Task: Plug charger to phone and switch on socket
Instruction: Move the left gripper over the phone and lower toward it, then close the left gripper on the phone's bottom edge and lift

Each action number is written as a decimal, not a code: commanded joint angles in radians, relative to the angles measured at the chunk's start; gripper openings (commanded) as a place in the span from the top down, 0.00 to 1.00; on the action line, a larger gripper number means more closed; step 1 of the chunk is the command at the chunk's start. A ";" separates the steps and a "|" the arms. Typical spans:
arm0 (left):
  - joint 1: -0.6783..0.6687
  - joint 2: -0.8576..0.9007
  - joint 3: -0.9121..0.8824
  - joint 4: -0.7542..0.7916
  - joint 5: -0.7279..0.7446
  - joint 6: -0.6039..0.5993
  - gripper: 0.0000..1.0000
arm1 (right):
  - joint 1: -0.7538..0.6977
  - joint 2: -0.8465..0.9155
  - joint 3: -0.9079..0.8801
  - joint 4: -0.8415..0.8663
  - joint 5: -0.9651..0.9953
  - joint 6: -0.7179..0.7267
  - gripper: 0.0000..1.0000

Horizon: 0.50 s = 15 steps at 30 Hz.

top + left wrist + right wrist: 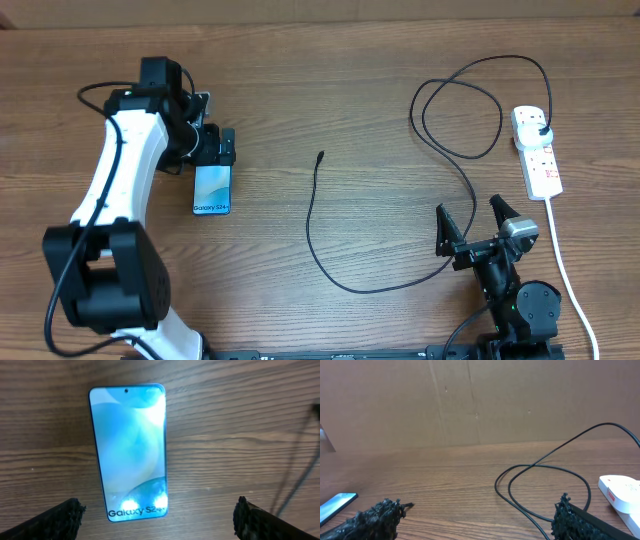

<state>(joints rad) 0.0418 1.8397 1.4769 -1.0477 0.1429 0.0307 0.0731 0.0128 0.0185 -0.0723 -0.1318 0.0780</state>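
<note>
The phone (211, 188) lies flat and face up on the wooden counter (330, 60). Its blue-teal screen is lit and reads "Galaxy S24+" at the end nearer the robot. In the overhead view the left hand (216, 148) sits at the phone's opposite end. It is open: the wrist view shows its two black fingers (62, 516) spread wider than the phone is broad, with nothing between them but the phone lying below. They are well above the counter. The charger cable (310, 235) lies to the right of the phone and clear of it. Its small connector tip (320, 156) is the part closest to the phone, loose on the counter with bare wood between the two. From the tip the cable runs toward the robot, bends away from the phone and loops round to its black plug (540, 126). The plug sits in the far end of the white power strip (540, 160), which has red markings and lies well to the phone's right. Whether its switch is on cannot be told. The strip's thick white cord (565, 260) trails toward the robot. The right hand (472, 220) is well to the right of the phone, beyond the cable's tip. It is also open, fingers wide and empty.
</note>
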 commanded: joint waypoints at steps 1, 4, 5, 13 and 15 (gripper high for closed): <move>0.005 0.054 0.024 -0.001 -0.064 -0.008 0.00 | 0.005 -0.010 -0.011 0.003 -0.003 0.003 0.00; 0.005 0.081 0.024 -0.004 -0.094 0.005 0.00 | 0.005 -0.010 -0.011 0.003 -0.003 0.003 0.00; 0.005 0.087 0.024 -0.004 -0.093 0.015 0.01 | 0.005 -0.010 -0.011 0.003 -0.003 0.003 0.00; 0.005 0.150 0.024 0.004 -0.087 0.053 0.01 | 0.005 -0.010 -0.011 0.003 -0.003 0.003 0.00; 0.004 0.169 0.024 0.014 -0.087 0.053 0.01 | 0.005 -0.010 -0.011 0.003 -0.003 0.003 0.00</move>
<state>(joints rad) 0.0422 1.9709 1.4773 -1.0451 0.0673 0.0578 0.0727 0.0128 0.0185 -0.0723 -0.1318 0.0780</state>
